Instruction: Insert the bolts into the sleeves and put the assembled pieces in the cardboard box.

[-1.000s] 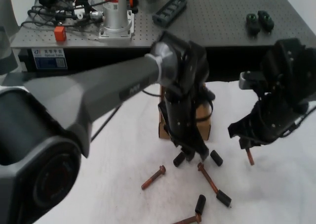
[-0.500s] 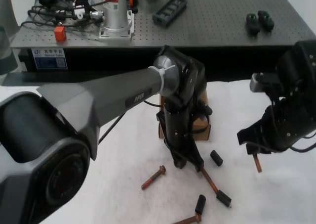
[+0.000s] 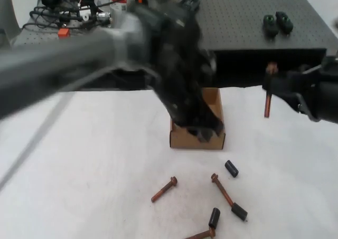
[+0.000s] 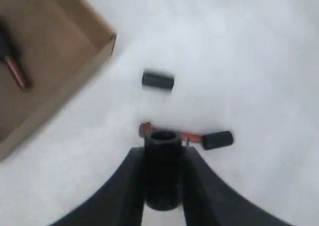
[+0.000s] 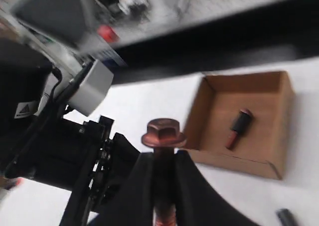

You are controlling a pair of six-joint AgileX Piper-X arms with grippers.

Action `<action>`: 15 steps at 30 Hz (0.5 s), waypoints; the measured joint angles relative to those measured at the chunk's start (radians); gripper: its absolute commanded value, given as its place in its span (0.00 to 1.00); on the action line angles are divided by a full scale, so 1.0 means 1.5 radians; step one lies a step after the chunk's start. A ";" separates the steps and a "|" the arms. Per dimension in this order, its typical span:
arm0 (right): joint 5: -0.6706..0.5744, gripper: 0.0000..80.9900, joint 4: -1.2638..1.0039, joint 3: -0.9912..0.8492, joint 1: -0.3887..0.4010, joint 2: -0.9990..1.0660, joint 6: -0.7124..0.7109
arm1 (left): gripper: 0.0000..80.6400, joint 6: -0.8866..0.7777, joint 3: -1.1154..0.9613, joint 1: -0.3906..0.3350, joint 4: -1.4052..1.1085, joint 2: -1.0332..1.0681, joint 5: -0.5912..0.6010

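In the left wrist view my left gripper is shut on a black sleeve, held upright above the white cloth. From the high view this gripper hangs over the front edge of the cardboard box. At the right, my right gripper is raised and shut on a copper bolt. The right wrist view shows that bolt head-up between the jaws of my right gripper. One assembled piece lies inside the box.
Loose on the cloth near the front lie a bolt, a sleeve, a sleeved bolt and another sleeve. A perforated bench with cables and parts rises behind the cloth.
My left arm has lifted off the cloth with the sleeve and swung up over the box. My right arm has risen and tipped its fingers to point left with the bolt.
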 measured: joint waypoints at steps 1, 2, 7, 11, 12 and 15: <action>-0.027 0.03 -0.116 0.049 0.000 -0.001 0.078 | 0.01 -0.006 0.058 0.000 -0.066 -0.042 0.032; -0.029 0.03 -0.127 0.054 0.012 -0.005 0.078 | 0.01 -0.012 0.101 0.000 -0.110 -0.078 0.063; -0.052 0.03 -0.316 0.110 0.082 0.013 0.205 | 0.01 -0.050 0.270 -0.007 -0.298 -0.175 0.157; -0.055 0.03 -0.326 0.111 0.110 0.044 0.207 | 0.01 -0.088 0.346 -0.007 -0.401 -0.214 0.185; -0.055 0.03 -0.326 0.111 0.110 0.049 0.207 | 0.01 -0.096 0.354 -0.007 -0.416 -0.220 0.188; -0.055 0.04 -0.325 0.111 0.110 0.061 0.207 | 0.01 -0.104 0.358 -0.007 -0.436 -0.229 0.191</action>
